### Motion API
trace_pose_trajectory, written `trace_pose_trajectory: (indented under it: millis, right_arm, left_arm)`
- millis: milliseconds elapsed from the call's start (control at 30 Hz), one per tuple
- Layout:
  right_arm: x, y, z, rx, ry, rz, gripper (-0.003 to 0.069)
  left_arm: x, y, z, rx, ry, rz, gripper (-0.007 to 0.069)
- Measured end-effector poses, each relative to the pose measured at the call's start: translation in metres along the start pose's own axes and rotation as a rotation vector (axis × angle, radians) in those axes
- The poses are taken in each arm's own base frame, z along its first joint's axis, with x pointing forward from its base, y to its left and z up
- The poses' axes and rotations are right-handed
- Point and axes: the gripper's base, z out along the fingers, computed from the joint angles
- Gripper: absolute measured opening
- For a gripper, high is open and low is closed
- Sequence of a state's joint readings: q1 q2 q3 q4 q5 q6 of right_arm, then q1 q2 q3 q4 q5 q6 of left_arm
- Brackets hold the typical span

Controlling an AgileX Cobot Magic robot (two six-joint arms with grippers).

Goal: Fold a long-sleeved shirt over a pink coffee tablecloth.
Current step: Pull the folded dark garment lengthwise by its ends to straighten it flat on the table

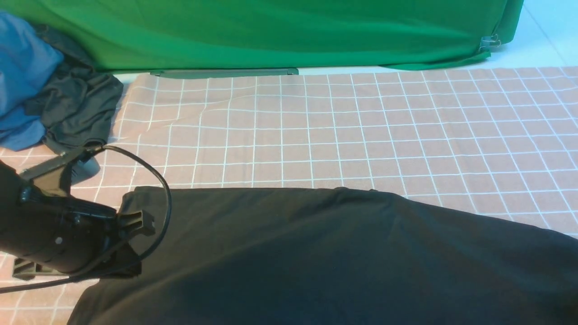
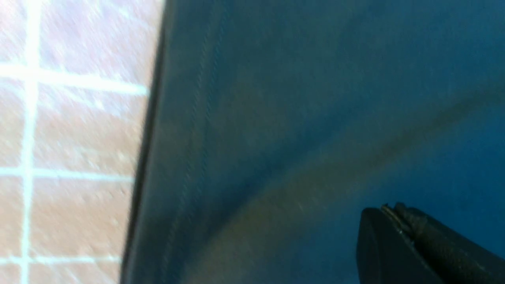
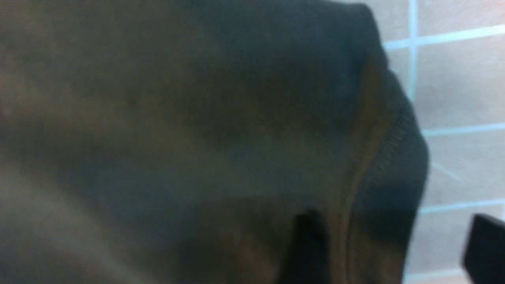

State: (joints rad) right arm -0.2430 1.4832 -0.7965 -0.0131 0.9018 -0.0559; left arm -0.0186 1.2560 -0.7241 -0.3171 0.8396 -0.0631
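- Long-sleeved shirt (image 1: 338, 257) lay across lower frame, on pink coffee tablecloth (image 1: 343, 131).
- Left jaws clenched at its left edge, hold unclear; right jaws released astride ribbed edge.
- Mid-fold, likely; next: grasp that edge.

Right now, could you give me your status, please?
Left gripper shut over long-sleeved shirt. Right gripper open, straddling shirt edge. Shirt lies on pink coffee tablecloth. Blue garment, dark grey garment far left, apart.
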Motion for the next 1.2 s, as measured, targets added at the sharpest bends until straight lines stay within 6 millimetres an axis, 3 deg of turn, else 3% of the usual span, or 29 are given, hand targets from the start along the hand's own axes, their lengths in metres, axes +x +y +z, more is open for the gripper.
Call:
trace_pose_trajectory:
  millis: [33, 133, 300, 400, 533, 867, 1100, 1200]
  right_arm:
    - [0.0, 0.001, 0.007, -0.01, -0.004, 0.009, 0.0627]
    - [-0.002, 0.001, 0.02, -0.015, 0.006, 0.013, 0.0656]
    - [-0.007, 0.001, 0.038, -0.018, 0.033, 0.015, 0.0622]
    - [-0.008, 0.001, 0.042, -0.018, 0.04, 0.023, 0.0604]
    - [-0.009, 0.001, 0.043, -0.02, 0.044, 0.025, 0.059]
    - [-0.009, 0.001, 0.043, -0.021, 0.051, 0.026, 0.0583]
    - [-0.009, 0.001, 0.043, -0.022, 0.052, 0.018, 0.0579]
    - [-0.009, 0.001, 0.043, -0.022, 0.051, 0.0, 0.0533]
  left_arm:
    - [-0.002, 0.0, 0.0, -0.003, -0.022, 0.003, 0.0012]
    - [-0.004, 0.0, 0.0, -0.003, -0.04, 0.004, 0.0012]
    - [-0.001, -0.006, 0.0, 0.054, -0.021, 0.024, 0.0012]
    - [0.007, -0.03, 0.003, 0.156, 0.008, 0.107, 0.0012]
    - [0.02, -0.045, 0.016, 0.115, 0.044, 0.142, 0.0012]
    - [0.021, -0.026, 0.061, -0.197, 0.171, 0.07, 0.0013]
    - [0.024, -0.022, 0.067, -0.229, 0.203, 0.021, 0.0013]
    - [0.025, -0.021, 0.067, -0.241, 0.208, 0.032, 0.0013]
